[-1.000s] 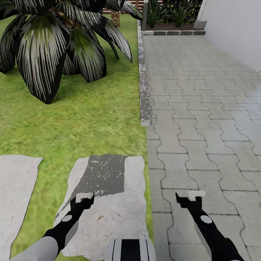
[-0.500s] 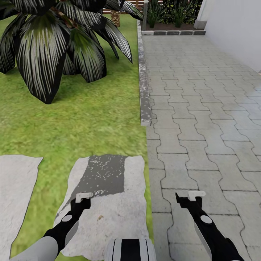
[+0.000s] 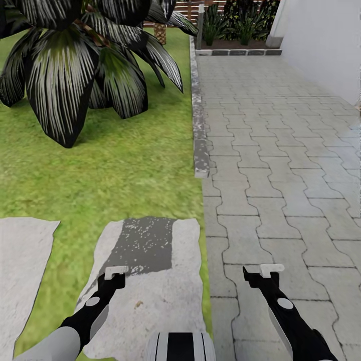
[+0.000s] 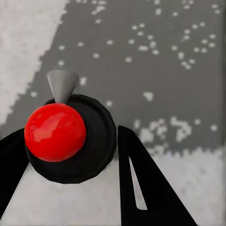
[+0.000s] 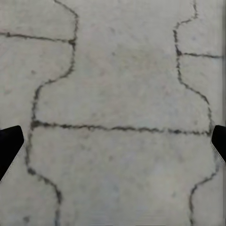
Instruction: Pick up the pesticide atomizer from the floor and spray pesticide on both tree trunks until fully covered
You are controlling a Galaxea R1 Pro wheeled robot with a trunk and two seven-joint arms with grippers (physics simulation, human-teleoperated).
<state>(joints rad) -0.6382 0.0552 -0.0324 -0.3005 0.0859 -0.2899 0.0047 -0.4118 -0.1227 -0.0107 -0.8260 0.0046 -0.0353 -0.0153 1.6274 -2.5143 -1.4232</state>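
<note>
Head view. Stands at the border of the floor, green grass, and the grey paving, with a pale stepping stone directly under the left gripper. Right gripper over the paving, carrying nothing. Ahead on the lawn a big dark-leaved plant, further back a piece of brown fence and a white wall. No mottled trunk to recognise with certainty here, so probably a drive to the trees before any spraying.

Left wrist view. Looks down on the pesticide atomizer: round black body, red spot on top, grey nozzle pointing away. Sits between the two black fingers, which press on both sides, so clamped on it, as far as can be judged. Below it a dark patch of the stone with pale specks; cannot tell whether pesticide or only texture.

Right wrist view. Only the fingertips at the two edges, wide apart, above paving joints.

Risks, as a judgement: a smooth round bottle may turn or slip in the grip while driving; a turned nozzle would then spray beside the trunk. Also possible to catch the kerb with the base.

No brand, label or writing readable anywhere.
</note>
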